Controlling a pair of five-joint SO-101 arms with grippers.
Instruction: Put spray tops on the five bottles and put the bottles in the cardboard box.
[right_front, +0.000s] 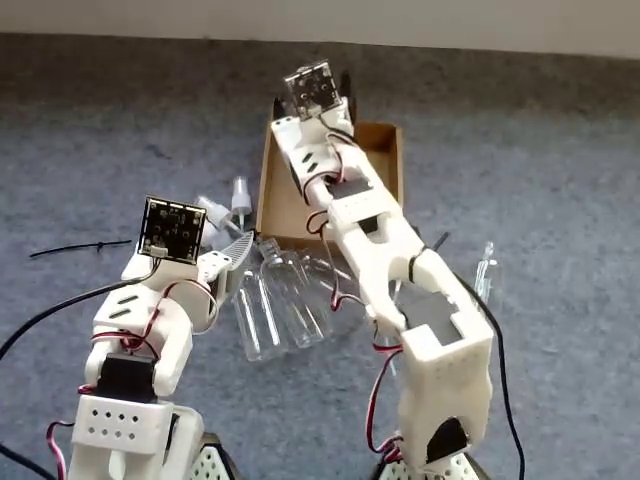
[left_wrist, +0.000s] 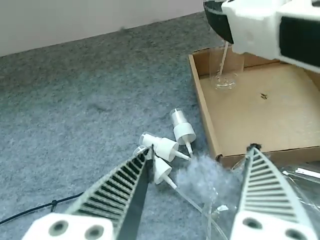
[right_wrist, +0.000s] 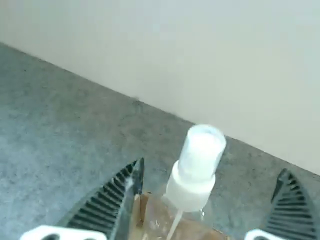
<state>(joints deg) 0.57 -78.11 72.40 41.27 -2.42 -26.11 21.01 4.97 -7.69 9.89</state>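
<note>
right gripper spread around capped bottle, left gripper spread near spray tops

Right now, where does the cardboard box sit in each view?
High view: cardboard box upper centre, partly under the right arm.
Left wrist view: beyond the left gripper, beside the loose spray tops.
Right wrist view: brown sliver inside the right gripper, beneath the bottle.
Shared landmark: that upright bottle standing in the box.
</note>
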